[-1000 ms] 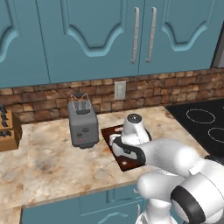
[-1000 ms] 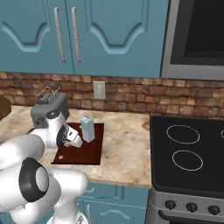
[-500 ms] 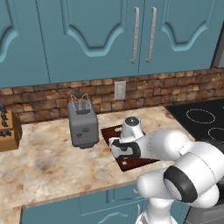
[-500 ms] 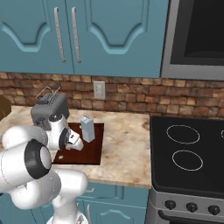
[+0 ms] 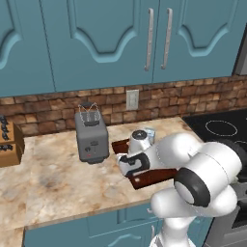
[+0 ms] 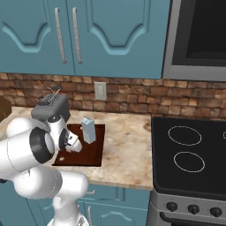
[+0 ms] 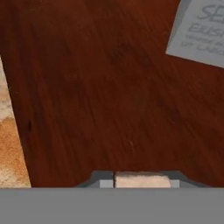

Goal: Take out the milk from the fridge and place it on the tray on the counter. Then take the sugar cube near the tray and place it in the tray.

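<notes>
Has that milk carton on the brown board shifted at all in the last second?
No. The milk carton stands upright on the tray, in the same spot relative to the toaster and wall outlet as before.

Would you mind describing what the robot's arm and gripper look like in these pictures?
The arm is glossy white, built of rounded, bulbous segments, with dark grey to black rings and caps at the joints. The hand is white with a dark face. The gripper shows as small grey finger tips in the hand view. No cables or markings are visible.
</notes>
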You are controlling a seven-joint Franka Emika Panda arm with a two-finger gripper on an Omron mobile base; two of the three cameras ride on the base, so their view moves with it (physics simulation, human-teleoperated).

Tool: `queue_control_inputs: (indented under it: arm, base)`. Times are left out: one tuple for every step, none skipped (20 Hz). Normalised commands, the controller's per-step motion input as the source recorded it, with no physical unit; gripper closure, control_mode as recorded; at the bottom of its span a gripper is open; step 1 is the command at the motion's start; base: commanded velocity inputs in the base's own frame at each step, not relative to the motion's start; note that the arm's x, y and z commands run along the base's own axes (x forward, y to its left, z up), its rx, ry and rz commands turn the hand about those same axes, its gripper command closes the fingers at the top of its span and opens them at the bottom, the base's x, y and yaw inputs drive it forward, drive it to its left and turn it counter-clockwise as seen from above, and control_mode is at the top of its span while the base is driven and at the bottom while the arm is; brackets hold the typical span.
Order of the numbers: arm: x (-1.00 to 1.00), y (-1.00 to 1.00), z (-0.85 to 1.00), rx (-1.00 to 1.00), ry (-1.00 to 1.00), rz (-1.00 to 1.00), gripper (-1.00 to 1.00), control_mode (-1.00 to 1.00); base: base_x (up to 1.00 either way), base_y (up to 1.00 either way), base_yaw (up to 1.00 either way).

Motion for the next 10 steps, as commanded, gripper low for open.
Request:
queue_control_inputs:
  arm:
    - [-0.09,0.0,-0.11,0.0,0.0,0.0,-1.0,-1.0]
    - [-0.18,-0.04,0.0,0.07,0.0,0.0,-1.0,-1.0]
    - [-0.12,-0.07,0.0,0.08,0.05,0.0,-1.0,-1.0]
    - [-0.37,-0.14,0.26,0.12,0.0,0.0,-1.0,-1.0]
    - [-0.31,-0.18,0.34,0.13,0.0,0.0,-1.0,-1.0]
    - [-0.27,-0.19,0.41,0.13,0.0,0.0,-1.0,-1.0]
    - [-0.34,-0.14,0.51,0.13,0.0,0.0,-1.0,-1.0]
    - [-0.31,-0.04,0.5,0.12,0.0,0.0,-1.0,-1.0]
    - [-0.33,0.0,0.56,0.08,0.0,0.0,-1.0,-1.0]
    - [-0.36,-0.01,0.59,0.08,0.0,0.0,-1.0,-1.0]
  base:
    - [0.0,0.0,0.0]
    - [0.0,0.0,0.0]
    - [0.0,0.0,0.0]
    - [0.0,0.0,0.0]
    - [0.0,0.0,0.0]
    - [0.0,0.0,0.0]
    - [0.0,0.0,0.0]
    - [0.0,0.0,0.0]
    - [0.0,0.0,0.0]
    - [0.0,0.0,0.0]
